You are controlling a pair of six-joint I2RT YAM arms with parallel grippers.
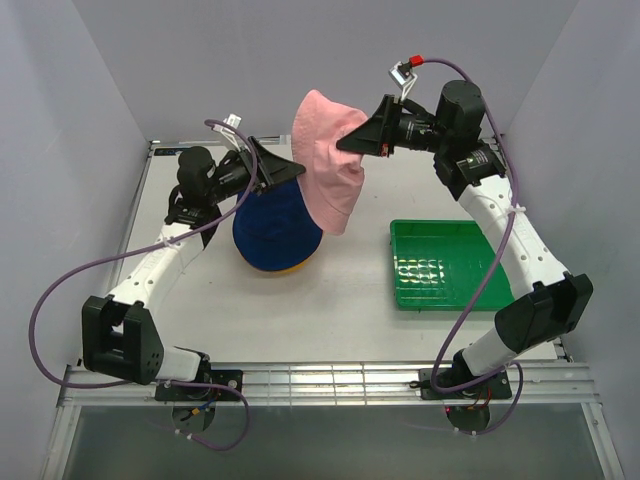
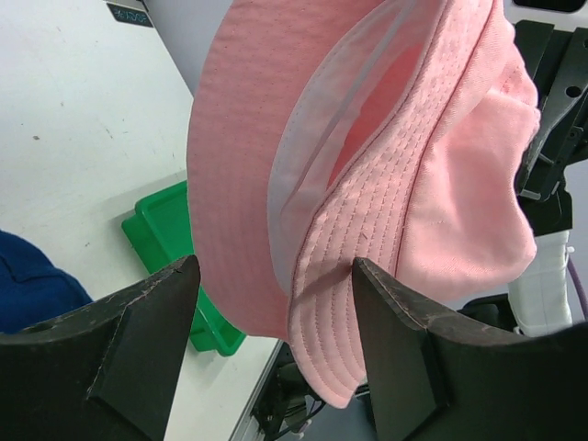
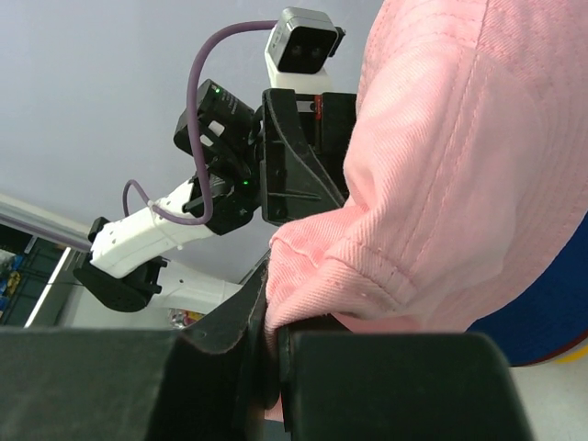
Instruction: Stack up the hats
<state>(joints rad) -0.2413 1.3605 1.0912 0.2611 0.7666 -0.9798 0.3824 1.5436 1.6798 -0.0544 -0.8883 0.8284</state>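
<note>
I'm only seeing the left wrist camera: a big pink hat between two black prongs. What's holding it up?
Observer: The right hand, shut on the pink hat at its crown.
Visitor: And the blue patch in my corner?
Observer: A blue hat on the table, with a yellow hat peeking out underneath.
Visitor: Where's the pink one relative to that?
Observer: From above, it hangs at the blue hat's side nearest the green tray.
</note>
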